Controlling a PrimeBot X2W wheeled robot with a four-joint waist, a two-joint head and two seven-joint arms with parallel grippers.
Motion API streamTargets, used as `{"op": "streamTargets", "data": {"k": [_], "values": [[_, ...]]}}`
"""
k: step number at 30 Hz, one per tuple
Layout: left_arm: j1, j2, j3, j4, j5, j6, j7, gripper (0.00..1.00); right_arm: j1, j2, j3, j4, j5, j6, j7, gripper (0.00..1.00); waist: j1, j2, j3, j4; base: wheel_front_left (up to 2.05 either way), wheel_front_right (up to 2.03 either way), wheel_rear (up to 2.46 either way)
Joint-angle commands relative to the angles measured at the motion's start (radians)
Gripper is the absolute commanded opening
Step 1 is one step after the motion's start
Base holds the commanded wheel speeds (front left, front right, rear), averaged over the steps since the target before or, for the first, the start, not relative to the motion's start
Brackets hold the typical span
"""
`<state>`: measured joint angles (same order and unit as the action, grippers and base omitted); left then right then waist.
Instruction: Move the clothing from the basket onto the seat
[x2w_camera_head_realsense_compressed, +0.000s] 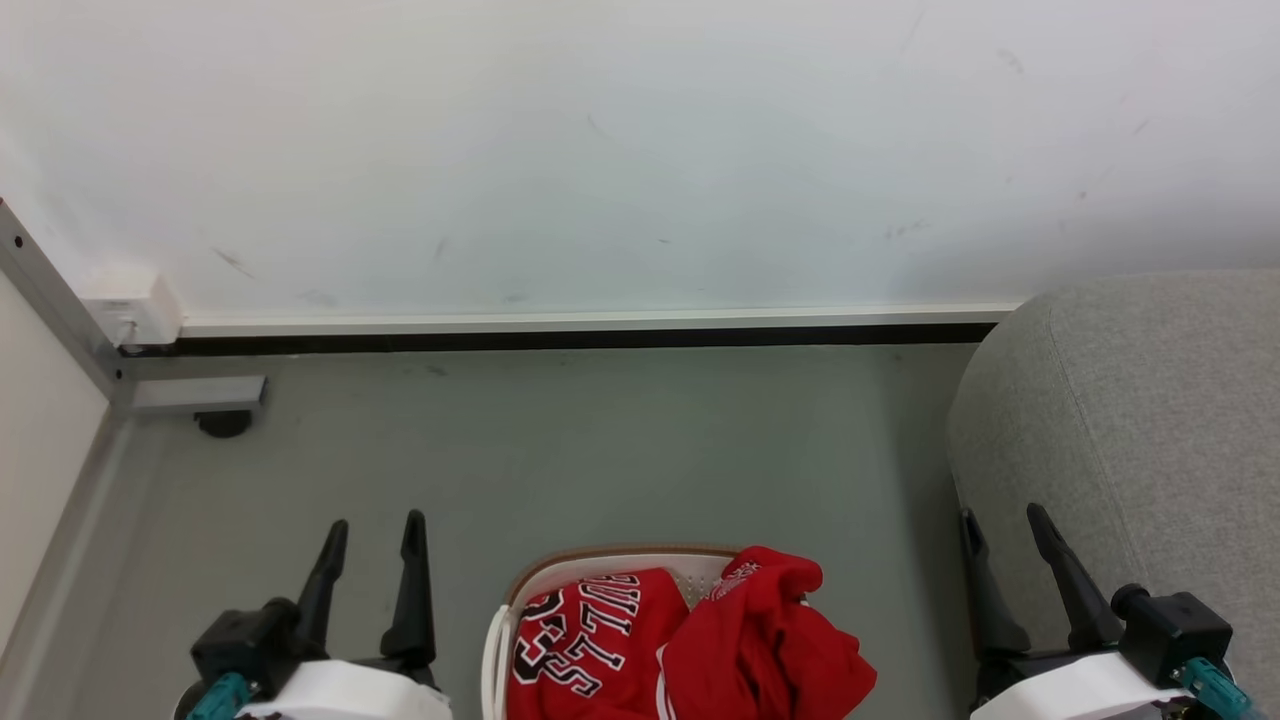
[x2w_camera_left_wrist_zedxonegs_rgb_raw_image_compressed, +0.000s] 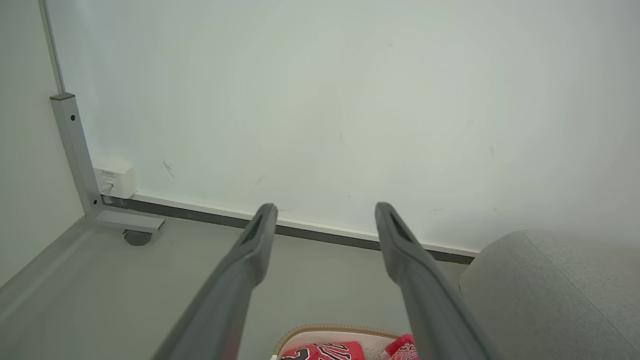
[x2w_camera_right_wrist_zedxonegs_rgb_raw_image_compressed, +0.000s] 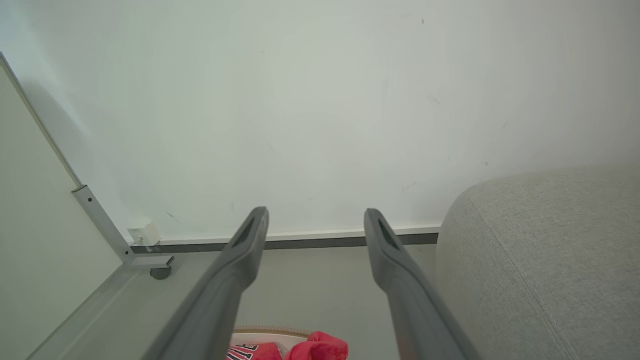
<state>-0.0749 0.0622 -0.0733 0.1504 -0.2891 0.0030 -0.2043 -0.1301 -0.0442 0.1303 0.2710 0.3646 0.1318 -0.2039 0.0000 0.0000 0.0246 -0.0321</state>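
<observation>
Grey floor (x2w_camera_head_realsense_compressed: 560, 450) met white wall (x2w_camera_head_realsense_compressed: 640, 150). Clothing (x2w_camera_head_realsense_compressed: 600, 650) lay in the basket (x2w_camera_head_realsense_compressed: 600, 562) at 6 o'clock between both jaws, spread wide, empty.

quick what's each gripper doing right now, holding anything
Left gripper: open, holding nothing.
Right gripper: open, holding nothing.

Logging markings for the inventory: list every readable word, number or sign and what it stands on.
"ULLS": upside down on the bright red jersey in the white perforated plastic basket; leading letter unclear.
"3": beside it; neighbouring digit unclear.
Badge on the plain red garment: unreadable.
Label on the white wall box: unreadable.
</observation>
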Motion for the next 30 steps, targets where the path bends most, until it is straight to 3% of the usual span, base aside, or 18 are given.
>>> {"op": "streamTargets", "data": {"k": [1,30], "values": [[-0.008,0.001,0.001,-0.008,0.031,-0.002,-0.009,1.00,-0.019,-0.009,0.004,-0.005,-0.023,-0.002,-0.009,1.00,0.0000,0.0000,0.002,-0.001,0.00,0.00,0.00],[-0.016,-0.010,0.014,-0.011,0.214,-0.019,-0.062,1.00,-0.030,-0.009,0.031,-0.021,-0.208,-0.002,-0.063,1.00,0.0000,0.0000,0.025,-0.016,0.00,0.00,0.00]]}}
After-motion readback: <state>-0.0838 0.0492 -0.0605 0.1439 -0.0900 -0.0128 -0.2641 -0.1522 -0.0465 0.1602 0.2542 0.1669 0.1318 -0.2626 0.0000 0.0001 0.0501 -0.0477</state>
